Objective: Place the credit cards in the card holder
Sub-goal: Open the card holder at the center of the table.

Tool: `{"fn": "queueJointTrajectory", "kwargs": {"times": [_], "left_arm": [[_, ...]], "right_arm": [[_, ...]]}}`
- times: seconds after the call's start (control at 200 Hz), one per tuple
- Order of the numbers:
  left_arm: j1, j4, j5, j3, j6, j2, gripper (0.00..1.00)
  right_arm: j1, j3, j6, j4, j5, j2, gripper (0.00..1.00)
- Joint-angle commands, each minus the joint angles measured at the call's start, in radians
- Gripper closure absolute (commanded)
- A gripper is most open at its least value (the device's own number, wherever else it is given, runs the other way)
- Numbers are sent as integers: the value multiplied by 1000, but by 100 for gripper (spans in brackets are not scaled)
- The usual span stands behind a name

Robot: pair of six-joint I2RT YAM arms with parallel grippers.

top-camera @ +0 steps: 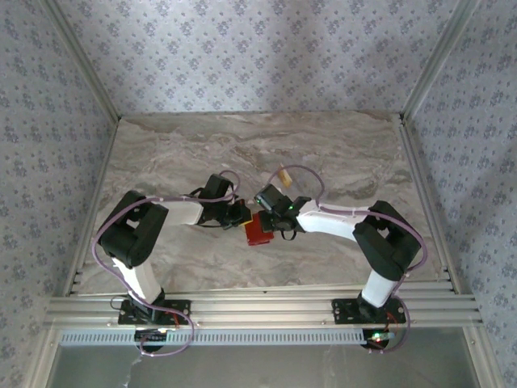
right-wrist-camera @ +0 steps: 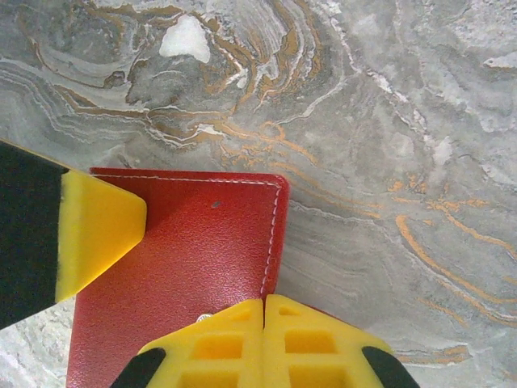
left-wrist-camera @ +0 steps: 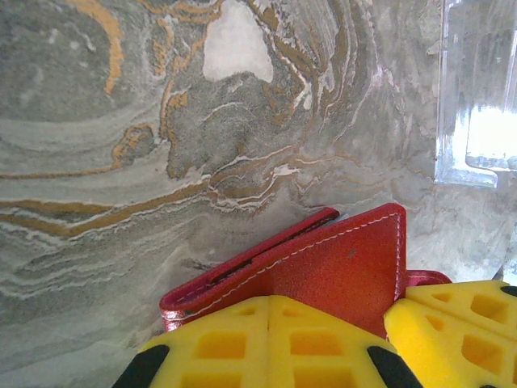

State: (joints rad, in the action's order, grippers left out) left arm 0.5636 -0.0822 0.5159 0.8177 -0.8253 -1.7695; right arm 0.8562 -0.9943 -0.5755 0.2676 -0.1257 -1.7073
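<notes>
On the right gripper [right-wrist-camera: 264, 319] the yellow pads are nearly together with a slight gap, tips sitting at the near edge of the red card holder [right-wrist-camera: 194, 250]. Can't tell if any leather is pinched, because the pads cover that spot. The left gripper [left-wrist-camera: 268, 327] has its pads together, low over the holder. One red flap tilts up just beyond them, its inside hidden. The holder lies mid-table [top-camera: 347, 153], between both grippers. A tan-yellow card [top-camera: 283, 175], tiny from above, lies just beyond the right gripper. A clear shape [left-wrist-camera: 477, 97] in the left wrist view is cut off and too blurred to name.
</notes>
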Motion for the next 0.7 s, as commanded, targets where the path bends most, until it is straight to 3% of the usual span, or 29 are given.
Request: {"fn": "queueJointTrajectory", "kwargs": {"times": [0.0,0.515,0.695], "left_arm": [[11,78,-116,-34,-9,-70,100],[12,72,-114,-36,-15,-73,100],[12,68,-111,-38,-19,-73,100]], "right_arm": [[17,-28,15,-63,79,15,93],[-45,14,-26,-274,359,-39,82],[-46,10,-27,-263,350,-53,80]]}}
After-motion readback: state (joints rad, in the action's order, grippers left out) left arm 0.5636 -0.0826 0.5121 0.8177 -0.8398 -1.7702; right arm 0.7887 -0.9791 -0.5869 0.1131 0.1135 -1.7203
